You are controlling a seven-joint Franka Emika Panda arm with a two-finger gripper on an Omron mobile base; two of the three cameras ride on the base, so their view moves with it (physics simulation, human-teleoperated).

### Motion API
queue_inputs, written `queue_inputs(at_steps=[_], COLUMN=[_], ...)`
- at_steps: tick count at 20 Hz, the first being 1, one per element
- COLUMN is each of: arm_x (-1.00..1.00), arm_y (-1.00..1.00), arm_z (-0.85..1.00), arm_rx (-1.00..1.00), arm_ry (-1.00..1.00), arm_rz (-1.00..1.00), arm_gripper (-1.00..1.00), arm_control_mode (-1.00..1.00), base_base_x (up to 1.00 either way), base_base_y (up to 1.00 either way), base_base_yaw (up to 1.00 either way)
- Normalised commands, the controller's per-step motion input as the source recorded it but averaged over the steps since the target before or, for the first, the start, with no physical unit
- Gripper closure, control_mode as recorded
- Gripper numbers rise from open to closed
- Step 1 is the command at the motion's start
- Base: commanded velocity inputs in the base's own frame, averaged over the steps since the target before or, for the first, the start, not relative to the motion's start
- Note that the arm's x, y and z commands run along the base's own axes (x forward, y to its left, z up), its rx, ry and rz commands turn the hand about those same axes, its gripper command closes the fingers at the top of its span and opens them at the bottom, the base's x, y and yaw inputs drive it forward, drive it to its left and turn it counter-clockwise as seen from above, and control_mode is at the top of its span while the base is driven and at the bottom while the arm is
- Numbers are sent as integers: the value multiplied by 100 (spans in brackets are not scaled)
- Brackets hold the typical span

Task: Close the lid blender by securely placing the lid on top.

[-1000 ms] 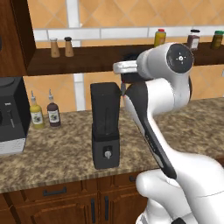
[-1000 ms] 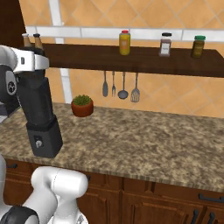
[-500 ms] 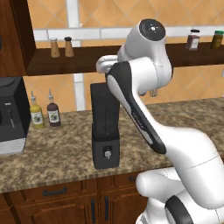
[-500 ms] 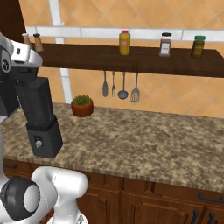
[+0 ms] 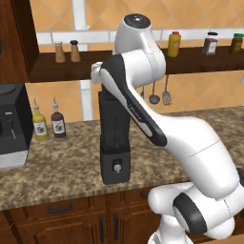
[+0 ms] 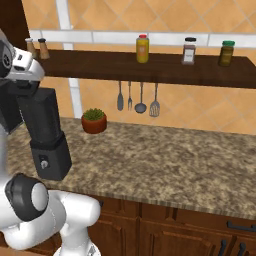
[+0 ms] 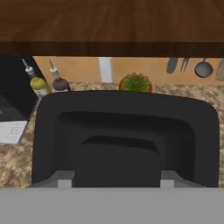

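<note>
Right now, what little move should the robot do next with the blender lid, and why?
Probably keep hold of the lid, line it up over the jug and lower it on. In the hand view the lid fills the frame just below the end effector, and in the left base view the hand sits at the top of the blender, but the lid is still held and not yet seated.

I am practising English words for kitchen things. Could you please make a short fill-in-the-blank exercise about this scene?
1. The blender stands on the granite ____.
2. A small potted plant sits below the wooden ____.
3. Four utensils ____ on the wall under the shelf.
4. Two sauce bottles stand between the blender and a black ____.

Missing words: counter; shelf; hang; machine
</note>
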Motion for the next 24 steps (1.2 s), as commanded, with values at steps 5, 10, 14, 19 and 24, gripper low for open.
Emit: queue_inputs(at_steps=[5,10,14,19,24], arm_x=[31,38,36,7,-4], arm_y=[1,0,0,0,0], arm_z=[-30,-13,-4,-31,-48], arm_rx=[0,0,0,0,0], arm_ry=[19,21,21,8,1], arm_rz=[0,0,0,0,0], arm_gripper=[100,100,100,100,100], arm_control_mode=[-100,-100,-100,-100,-100], base_base_x=[0,0,0,0,0], base_base_y=[0,0,0,0,0], base_base_yaw=[0,0,0,0,0])
